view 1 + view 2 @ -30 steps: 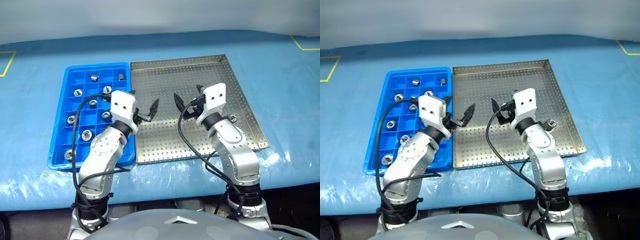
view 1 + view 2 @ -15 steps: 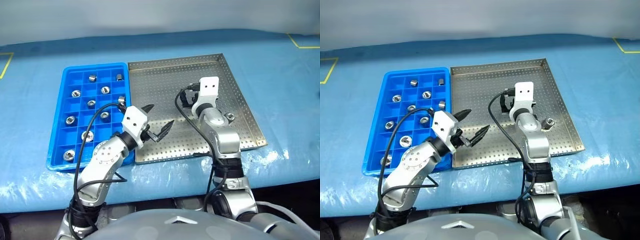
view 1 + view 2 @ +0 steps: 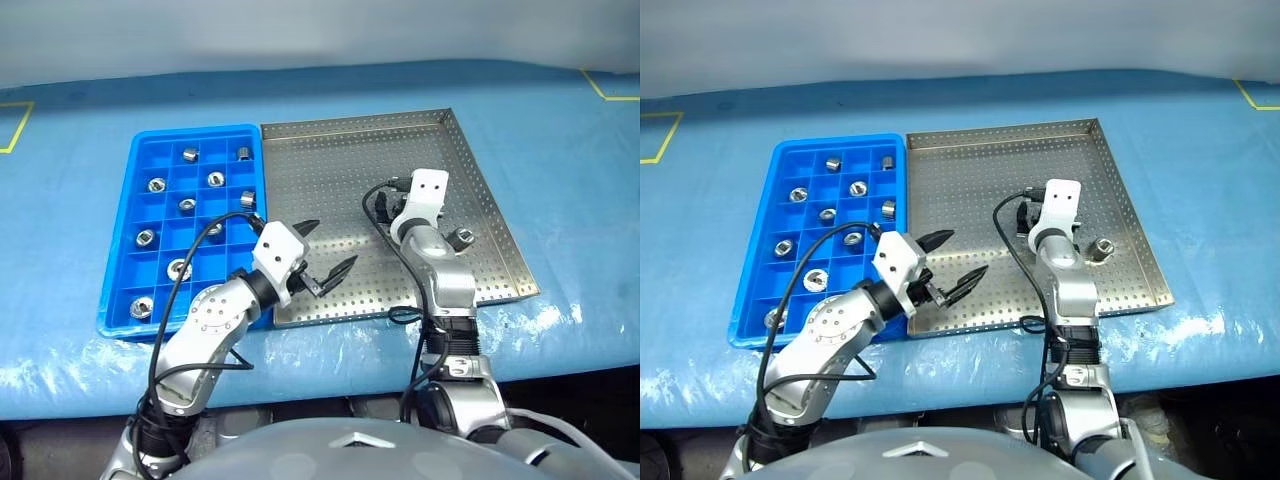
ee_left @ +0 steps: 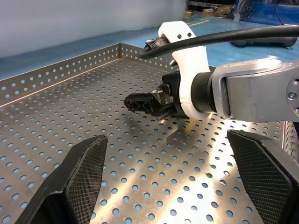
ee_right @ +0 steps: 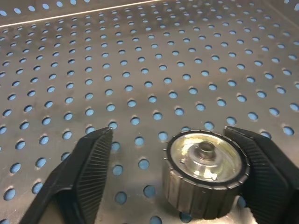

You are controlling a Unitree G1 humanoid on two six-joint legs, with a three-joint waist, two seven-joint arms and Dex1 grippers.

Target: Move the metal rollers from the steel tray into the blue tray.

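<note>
On blue-covered table (image 3: pixel 560 130): steel tray (image 3: pixel 330 150) in the middle, blue tray (image 3: pixel 132 170) flush against its left rim. In blue tray: ten metal rollers (image 3: pixel 215 179), one per compartment, spread from far row to near left corner. Still in steel tray: one roller (image 3: pixel 463 237) near right rim, just beside right forearm, untouched; another roller (image 5: pixel 205 172) upright on perforated floor, in between fingers of right gripper (image 5: pixel 169 140). Right gripper low over tray floor, jaws apart around that roller, one finger (image 5: pixel 254 163) touching or nearly touching its ribbed side, the other finger (image 5: pixel 88 168) clear of it, not clamped. Left gripper (image 3: pixel 332 250) above near left part of steel tray, beside blue tray's near right corner, jaws spread wide, nothing between fingers (image 4: pixel 86 172), aimed across tray toward right gripper.
</note>
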